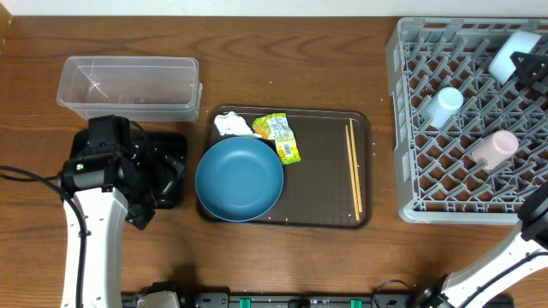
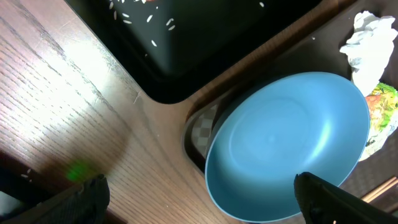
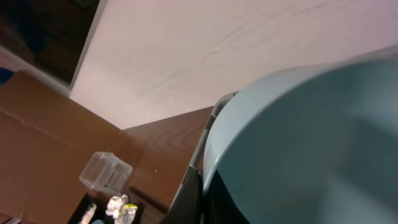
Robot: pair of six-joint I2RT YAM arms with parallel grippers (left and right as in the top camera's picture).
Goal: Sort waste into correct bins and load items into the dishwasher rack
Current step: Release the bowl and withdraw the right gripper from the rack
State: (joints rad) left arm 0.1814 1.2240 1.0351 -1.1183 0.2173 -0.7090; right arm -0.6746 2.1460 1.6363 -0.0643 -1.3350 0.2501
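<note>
At near left, the wrist view shows rice grains (image 2: 169, 23) in black tray (image 2: 205, 46); left gripper (image 2: 202, 202) open; right gripper (image 1: 525, 67) closed.

Wooden table (image 1: 300, 51), clear tub (image 1: 128, 61), black tray (image 2: 217, 56), brown serving tray (image 1: 325, 171), grey rack (image 1: 401, 120)

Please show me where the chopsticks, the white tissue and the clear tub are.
chopsticks (image 1: 354, 168): overhead view, middle of the pair.
white tissue (image 2: 368, 43): left wrist view, its centre.
clear tub (image 1: 128, 85): overhead view, bare floor.
</note>
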